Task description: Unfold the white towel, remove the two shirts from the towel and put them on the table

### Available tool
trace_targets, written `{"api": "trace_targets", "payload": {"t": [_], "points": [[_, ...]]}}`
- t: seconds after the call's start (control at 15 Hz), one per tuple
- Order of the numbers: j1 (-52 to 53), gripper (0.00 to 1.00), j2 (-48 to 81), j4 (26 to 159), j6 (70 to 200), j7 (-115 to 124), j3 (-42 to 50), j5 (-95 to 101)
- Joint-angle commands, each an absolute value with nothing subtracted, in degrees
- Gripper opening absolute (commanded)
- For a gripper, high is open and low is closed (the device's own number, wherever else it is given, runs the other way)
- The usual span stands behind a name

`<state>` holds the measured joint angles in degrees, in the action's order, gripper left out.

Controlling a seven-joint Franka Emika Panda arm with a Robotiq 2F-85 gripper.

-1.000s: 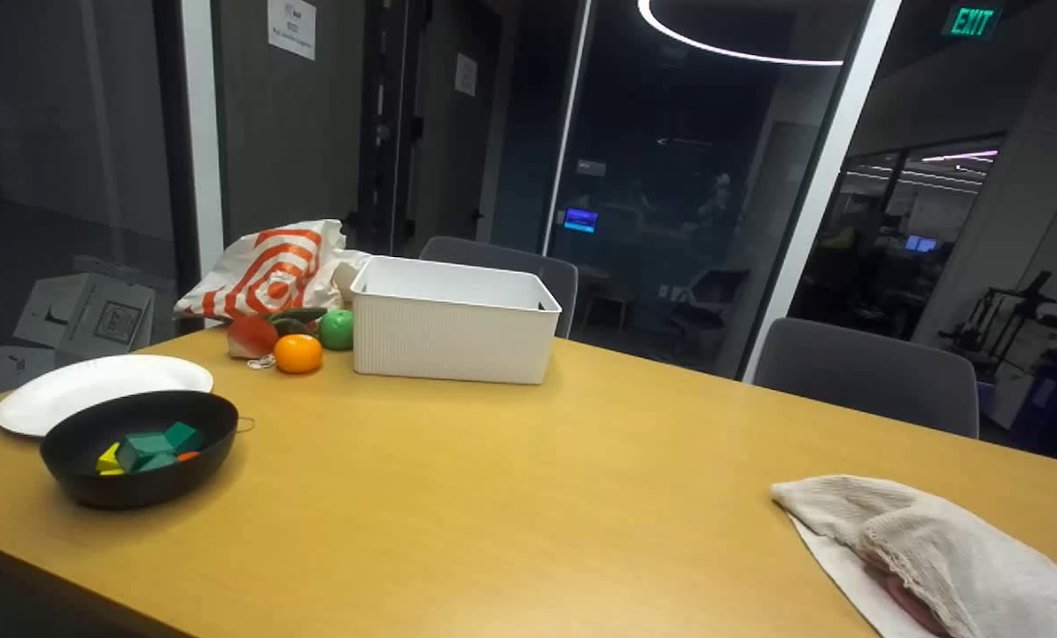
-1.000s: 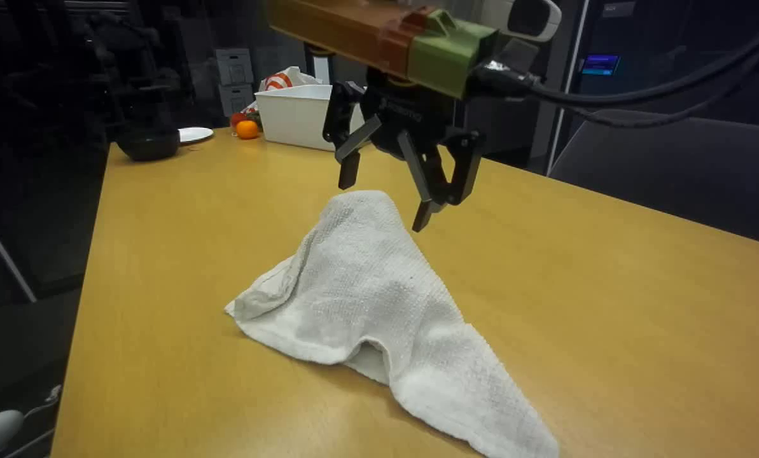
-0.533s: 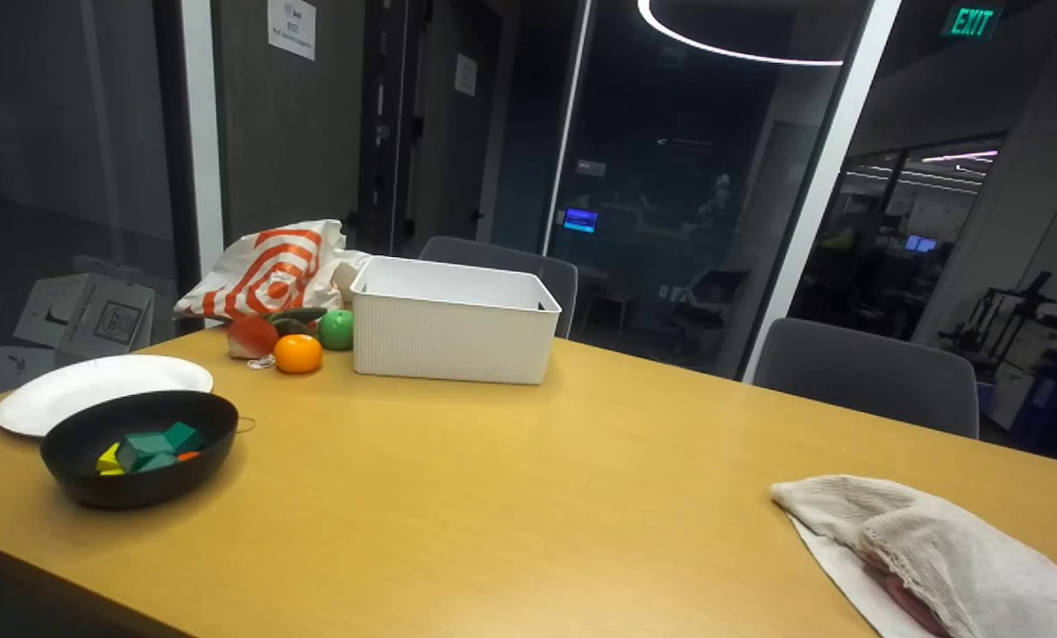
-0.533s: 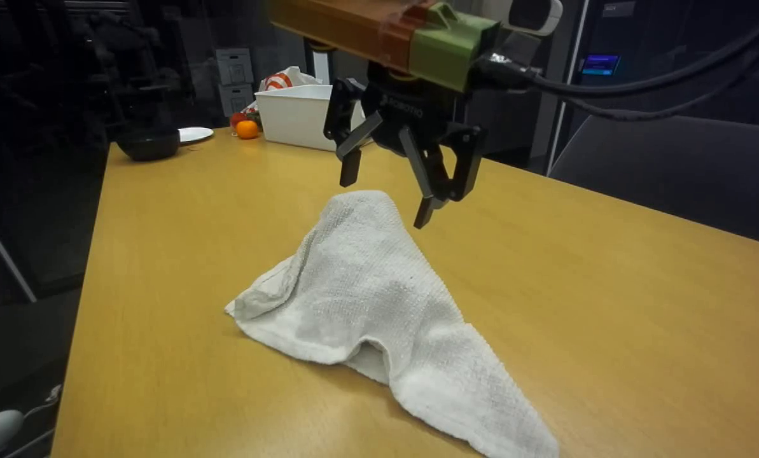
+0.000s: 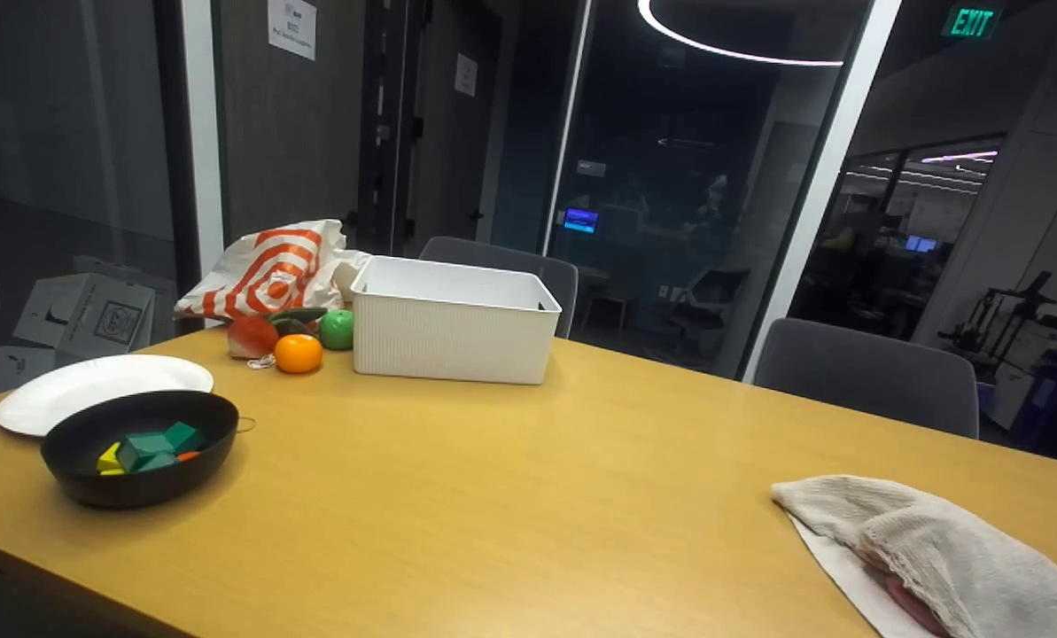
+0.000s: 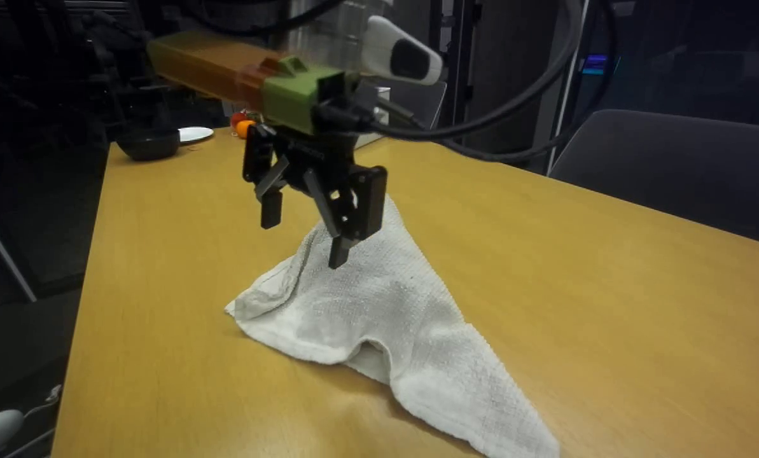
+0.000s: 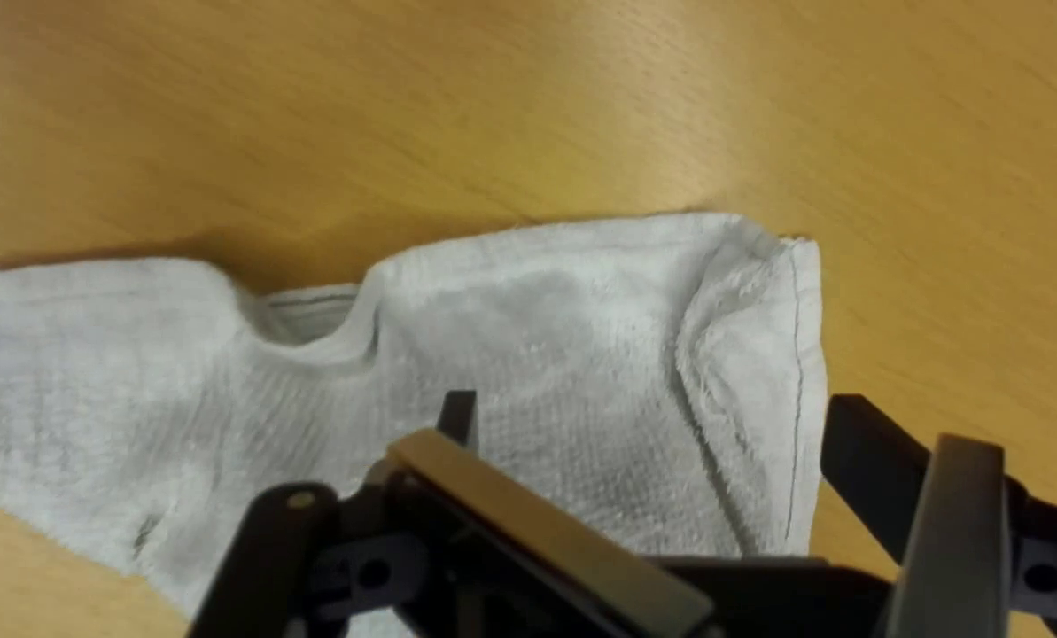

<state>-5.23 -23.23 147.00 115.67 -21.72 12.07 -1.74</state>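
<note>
1. Dark glass walls (image 5: 687,204) enclose a dim room. Grey chairs (image 5: 865,377) stand along the far edge of a yellowish wooden table (image 5: 581,487), and an exit sign (image 5: 971,22) glows green.
2. A white bin (image 5: 453,346) with ribbed sides stands near that far edge; its front wall hides its bottom.
3. At the left of the same view, a black bowl (image 5: 151,487) holds green blocks (image 5: 145,450), yellow blocks (image 5: 110,457) and an orange piece (image 5: 189,455). A white plate (image 5: 76,383) sits just behind it.
4. Beside the bin slumps a white bag (image 5: 271,270) with red-orange rings, its contents out of sight. In front lie an orange fruit (image 5: 298,354), a green fruit (image 5: 337,330) and a red item (image 5: 252,338).
5. The white towel (image 6: 379,299) lies folded over on the table in both exterior views. Some pinkish cloth (image 5: 913,607) shows in the fold's opening; what it is, I cannot tell.
6. The gripper (image 6: 305,236) is over the towel, its fingers spread apart. In the wrist view one finger is above the cloth, the other past its edge.
7. Half a second earlier the gripper was farther right and higher in an exterior view; now it blocks most of the bin there. The towel lies unchanged.
</note>
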Motion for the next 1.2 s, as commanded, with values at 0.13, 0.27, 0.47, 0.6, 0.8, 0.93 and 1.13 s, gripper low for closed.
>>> {"api": "trace_targets", "payload": {"t": [0.13, 0.27, 0.47, 0.6, 0.8, 0.93, 1.13], "points": [[-5.56, 1.0, -29.08, 162.76, 135.73, -9.4, 2.99, 6.69], [-6.74, 1.0, -23.96, 159.63, 139.92, -3.5, -0.43, 12.54], [-7.77, 1.0, -22.63, 159.3, 141.5, 4.43, -3.04, 18.08], [-7.25, 1.0, -21.64, 159.19, 140.62, 7.12, -3.28, 18.12], [-6.36, 1.0, -19.18, 159.19, 139.17, 8.31, -2.57, 16.05], [-5.82, 1.0, -17.45, 159.23, 138.94, 8.43, -2.31, 14.87], [-6.24, 1.0, -14.64, 159.23, 139.43, 9.94, -2.2, 15.49]]}}
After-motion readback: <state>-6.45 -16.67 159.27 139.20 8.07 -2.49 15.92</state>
